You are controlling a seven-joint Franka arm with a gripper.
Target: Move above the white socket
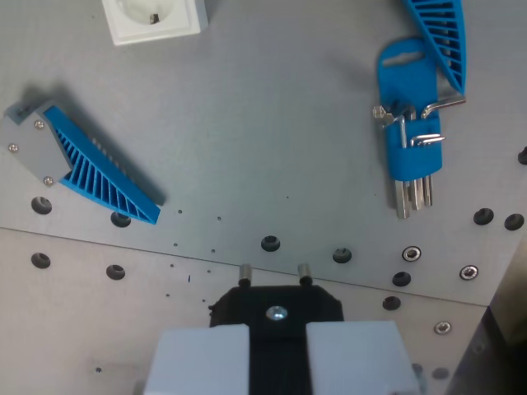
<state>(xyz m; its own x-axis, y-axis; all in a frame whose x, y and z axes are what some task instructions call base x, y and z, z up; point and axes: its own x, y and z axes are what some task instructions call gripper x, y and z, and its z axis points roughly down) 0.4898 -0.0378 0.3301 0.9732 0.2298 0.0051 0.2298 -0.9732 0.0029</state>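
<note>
Item 1 — blue ribbed wedge (103,169) with a grey end plate, lying on the grey metal plate (263,148) toward its left edge, tilted down to the wrist view's right.

Item 2 — white socket (155,18), the task's target, at the plate's far edge, left of centre, partly cut off by the top of the view. Nothing touches it.

Item 3 — gripper (278,329), near edge, centre. Two pale finger blocks flank a black plug body with two metal pins (274,274) pointing away from the camera; the fingers appear clamped on the plug.

Item 4 — blue hex key set (412,132), right side, keys splayed, just below a second blue ribbed part (440,37) at the far right corner.

Risks, as judged: the socket sits well apart from the gripper, up and to the left. A low traverse could drag the pins across the plate's bolt holes (270,243). Overshoot could lose the socket out of view. Drift leftward brings the wedge into the path.
</note>
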